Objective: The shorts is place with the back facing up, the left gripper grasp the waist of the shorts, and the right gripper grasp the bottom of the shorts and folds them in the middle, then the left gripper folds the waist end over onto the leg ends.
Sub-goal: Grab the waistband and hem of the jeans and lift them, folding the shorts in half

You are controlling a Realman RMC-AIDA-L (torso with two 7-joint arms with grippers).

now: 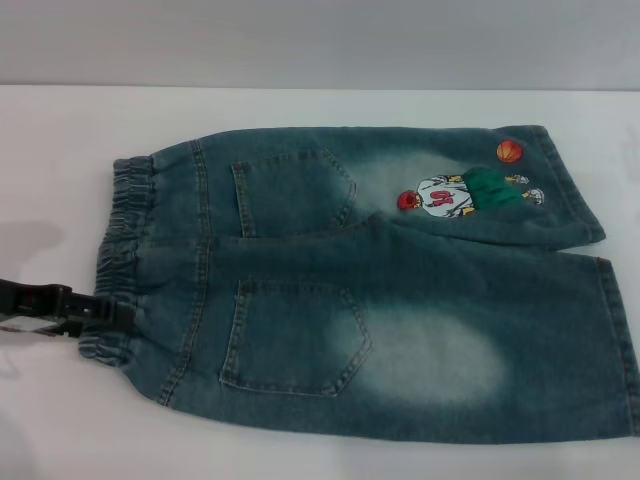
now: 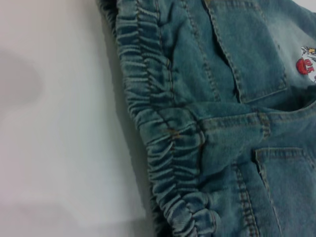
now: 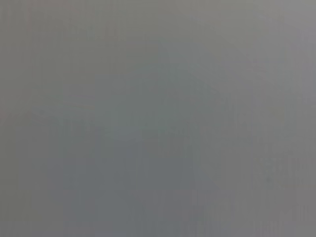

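Head view alone shows the left end effector [image 1: 100,310] touching the waist [image 1: 122,260], grip unclear.

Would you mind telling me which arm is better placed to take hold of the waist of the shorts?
The left. Its claw is already at the gathered waist of the shorts, at the robot's left. The right arm is not in view.

left gripper [image 1: 100,310] at the waist [image 1: 125,262]
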